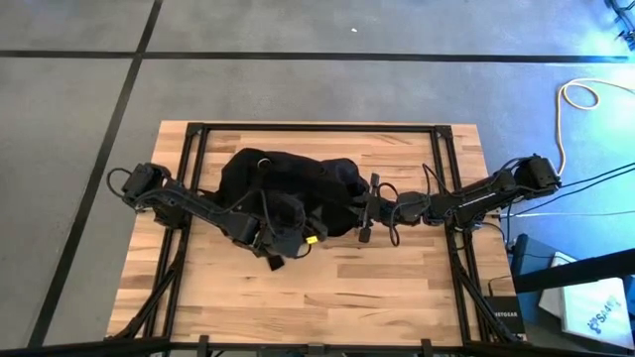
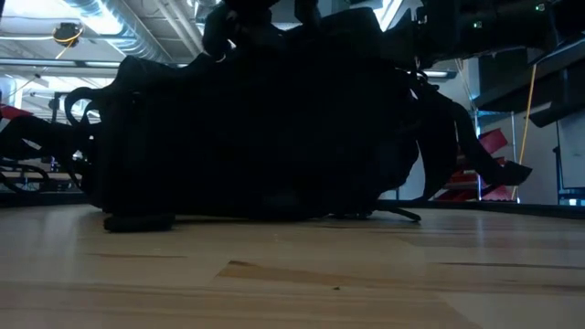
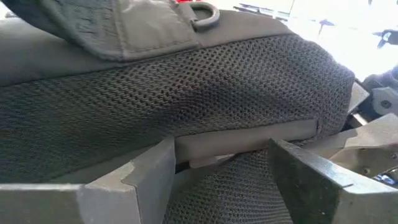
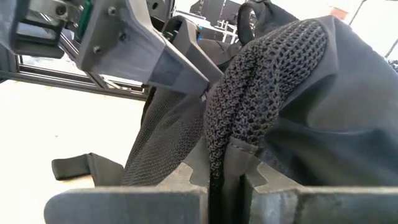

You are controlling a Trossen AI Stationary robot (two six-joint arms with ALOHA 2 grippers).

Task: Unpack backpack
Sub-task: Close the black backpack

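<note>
Your right gripper [image 4: 225, 186] is clamped on a mesh fold of the backpack [image 1: 298, 188], which lies mid-table between both grippers. Left gripper [image 3: 221, 165] stands parted against mesh. It looks soft and floppy; grip seams, not loose panels.

Your high view looks straight down on the whole wooden table [image 1: 397, 268], taking in both arms and the grey floor around it. Your low view sits at table-top height and faces level across the boards into the room, with the backpack [image 2: 265, 128] filling most of it. Your left wrist camera is pressed very near the backpack's mesh, looking past its own fingers [image 3: 143, 180]. Your right wrist camera is just as near. All four views share the backpack; the right wrist view also catches the left gripper [image 4: 149, 56].
</note>
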